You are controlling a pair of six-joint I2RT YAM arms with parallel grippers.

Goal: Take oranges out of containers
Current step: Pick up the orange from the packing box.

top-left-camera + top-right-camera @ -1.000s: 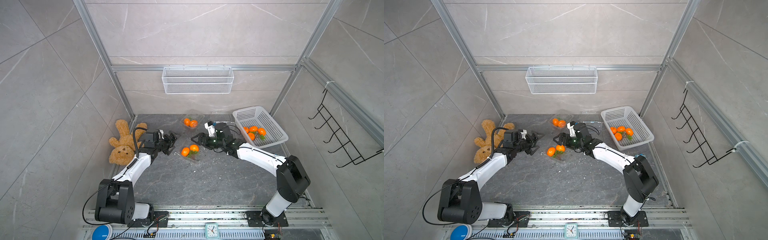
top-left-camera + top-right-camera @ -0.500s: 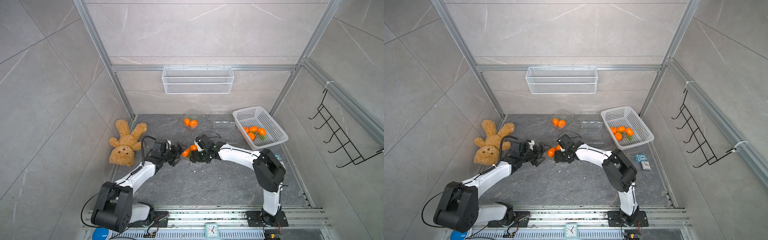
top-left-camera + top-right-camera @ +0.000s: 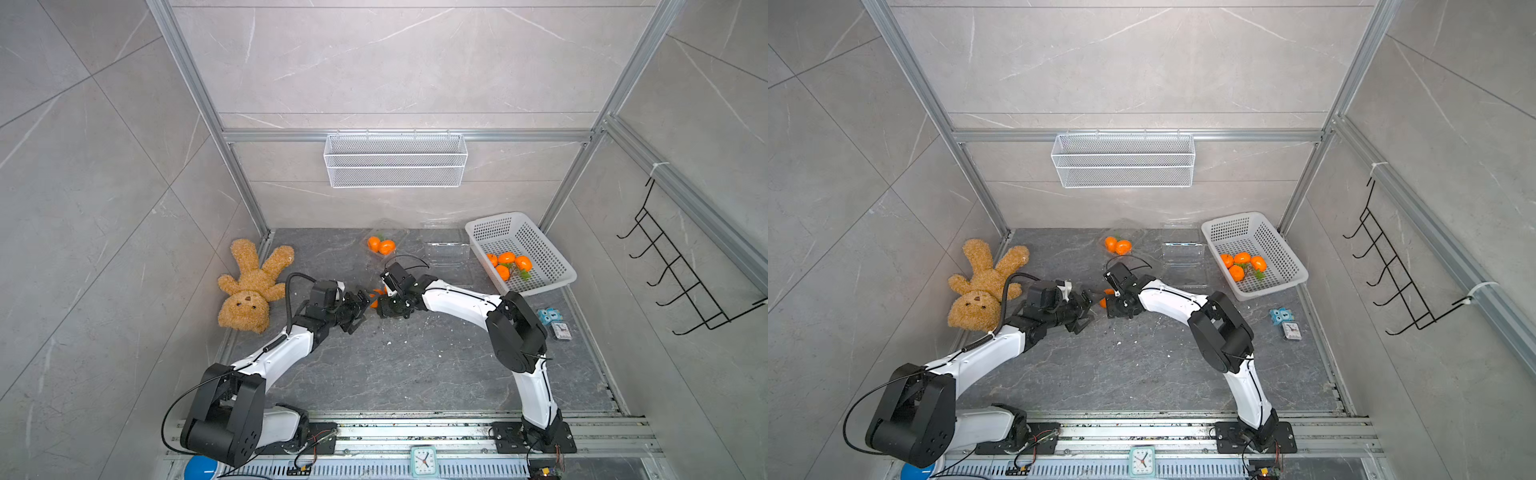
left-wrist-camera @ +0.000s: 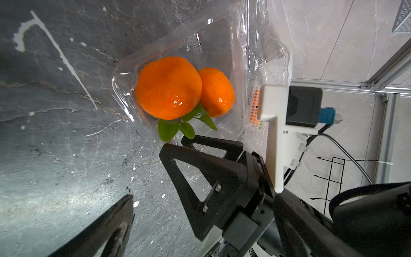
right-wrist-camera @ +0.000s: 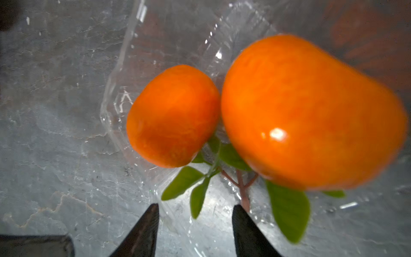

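Though untouched, two oranges just ahead of the right pincer

Eight oranges, two of them partly hidden. Clear plastic boxes: three seen for certain, possibly a fourth against the back wall, too faint to tell. One white basket, one wire basket, one teddy bear, two robot arms, two clocks.

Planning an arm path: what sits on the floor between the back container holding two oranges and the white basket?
An empty clear container lies between that orange-filled container and the white basket, seen in both top views.
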